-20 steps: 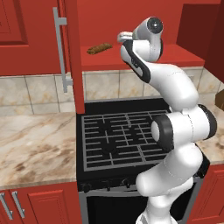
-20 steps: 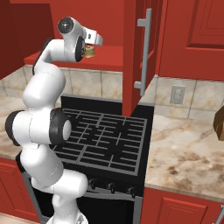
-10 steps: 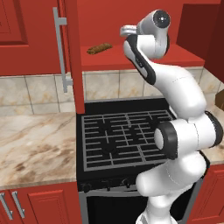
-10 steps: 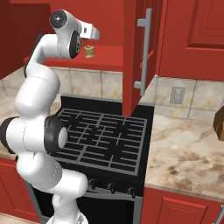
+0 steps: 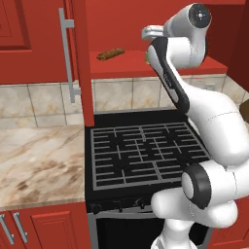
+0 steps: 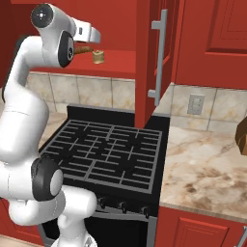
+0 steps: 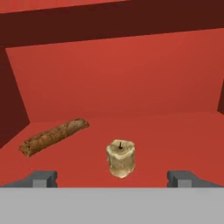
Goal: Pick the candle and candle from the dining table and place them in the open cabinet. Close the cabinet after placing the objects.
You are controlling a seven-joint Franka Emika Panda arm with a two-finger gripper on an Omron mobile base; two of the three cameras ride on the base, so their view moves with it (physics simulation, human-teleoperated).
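Golden-tan wax catches my eye first: the candle (image 7: 120,158) stands upright on the red shelf (image 7: 175,135) inside the cabinet (image 6: 149,62), free of any grip. From my hand camera the gripper (image 7: 112,178) has its fingertips (image 7: 41,178) spread wide apart, the candle centred between and just beyond them. At ten o'clock from the candle lies a brown elongated lump (image 7: 53,136), apart from it. Below, I see the black stove grate (image 5: 146,153) and marbled counter (image 5: 39,165).
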